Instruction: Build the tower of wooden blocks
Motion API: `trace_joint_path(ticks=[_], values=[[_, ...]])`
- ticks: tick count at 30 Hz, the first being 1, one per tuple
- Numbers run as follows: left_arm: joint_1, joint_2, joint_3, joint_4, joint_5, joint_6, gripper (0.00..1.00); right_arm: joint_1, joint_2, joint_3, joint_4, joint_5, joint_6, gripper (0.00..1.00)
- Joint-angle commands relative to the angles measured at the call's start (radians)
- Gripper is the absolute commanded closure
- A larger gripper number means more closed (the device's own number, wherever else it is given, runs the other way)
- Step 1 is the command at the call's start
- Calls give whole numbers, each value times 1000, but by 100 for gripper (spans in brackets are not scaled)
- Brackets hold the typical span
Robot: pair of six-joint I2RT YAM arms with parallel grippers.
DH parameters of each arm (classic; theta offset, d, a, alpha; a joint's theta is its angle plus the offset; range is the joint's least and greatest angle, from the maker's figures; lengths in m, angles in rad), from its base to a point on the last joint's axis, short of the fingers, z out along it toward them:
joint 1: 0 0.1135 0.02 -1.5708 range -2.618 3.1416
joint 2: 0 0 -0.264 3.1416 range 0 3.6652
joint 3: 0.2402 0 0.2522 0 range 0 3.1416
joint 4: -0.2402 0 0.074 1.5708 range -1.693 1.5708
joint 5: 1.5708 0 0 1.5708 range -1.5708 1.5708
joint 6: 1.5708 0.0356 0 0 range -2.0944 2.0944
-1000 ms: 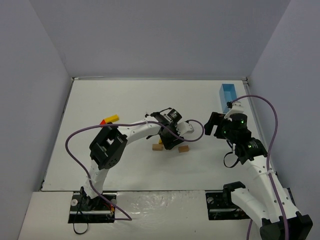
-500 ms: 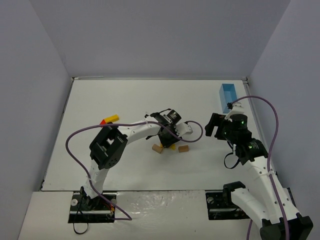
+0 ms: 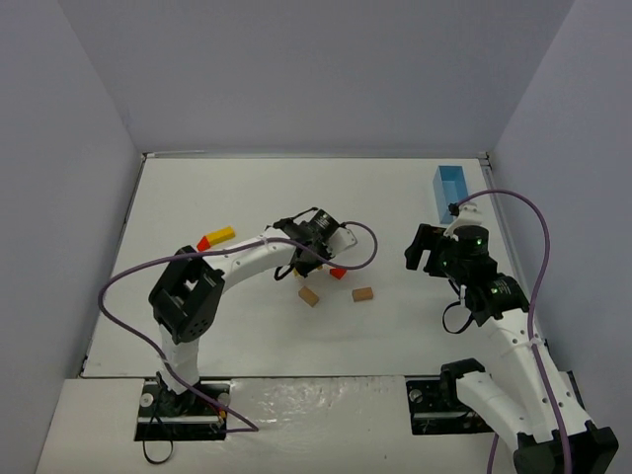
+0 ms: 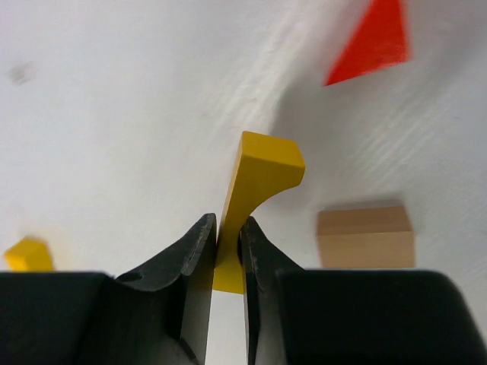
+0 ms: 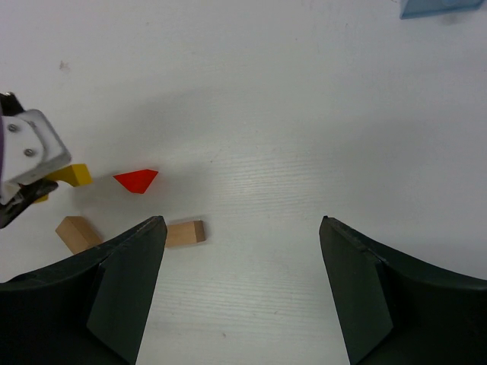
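The left gripper (image 4: 228, 232) has its two dark fingers pinched almost together on the thin lower end of a yellow wooden block with a scooped side (image 4: 260, 169). The block stands up out of the jaws, thicker end pointing away over the white table (image 3: 197, 188).

No tower stands yet that I can see; the pieces lie loose mid-table. A red triangular wooden wedge (image 4: 371, 44) lies beyond the held block, apart from it. A plain tan wooden cuboid (image 4: 365, 238) sits just right of the fingers, and a second tan cuboid (image 3: 362, 293) is near. A yellow wooden bar (image 3: 221, 234) waits well off to the left.

That hold is narrow, so I'd carry the block slowly and seat it flat before letting go.

The right gripper (image 5: 237, 228) hangs wide open, holding nothing.
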Motion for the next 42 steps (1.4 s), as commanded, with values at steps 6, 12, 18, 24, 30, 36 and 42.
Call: trace_joint_path(ticks=[6, 12, 18, 24, 30, 36, 42], values=[[13, -148, -122, 25, -707, -422, 100, -6, -24, 13, 31, 8, -9, 21], [18, -123, -174, -85, -825, -669, 100, -6, -32, 8, 31, -7, -7, 21], [13, -79, -209, -111, -838, -784, 100, -7, -37, 2, 31, -12, -6, 21], [-6, -2, -206, -143, -858, -868, 100, -6, -34, -2, 33, -14, -6, 21], [-21, 47, -192, -150, -825, -895, 90, -5, -38, -5, 33, -15, -8, 21], [-37, 57, -189, -150, -767, -920, 70, -4, -38, -5, 33, -15, -6, 21], [-54, 38, -182, -151, -713, -936, 52, -5, -37, -7, 32, -15, -8, 21]])
